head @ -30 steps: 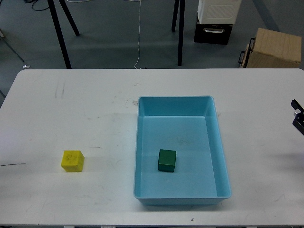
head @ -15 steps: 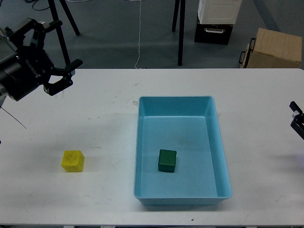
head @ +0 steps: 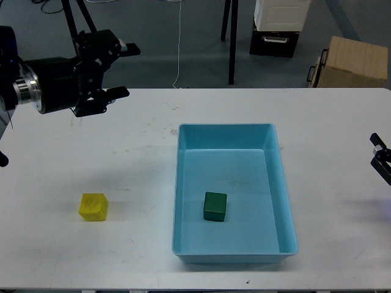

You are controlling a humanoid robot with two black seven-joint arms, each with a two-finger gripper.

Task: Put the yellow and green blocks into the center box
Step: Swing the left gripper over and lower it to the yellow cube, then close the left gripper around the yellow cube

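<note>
A yellow block lies on the white table at the front left. A green block lies inside the light blue box in the middle of the table. My left gripper is open and empty, held high above the table's back left, far up and back from the yellow block. Only the tip of my right gripper shows at the right edge, and its fingers cannot be told apart.
The white table bears only the box and the yellow block. Behind it on the floor stand black stand legs, a black and white case and a wooden cabinet.
My left arm has swung in from the left edge and moved right and up above the back left of the table, its gripper open. The right gripper shifted slightly. Blocks and box have not moved.
</note>
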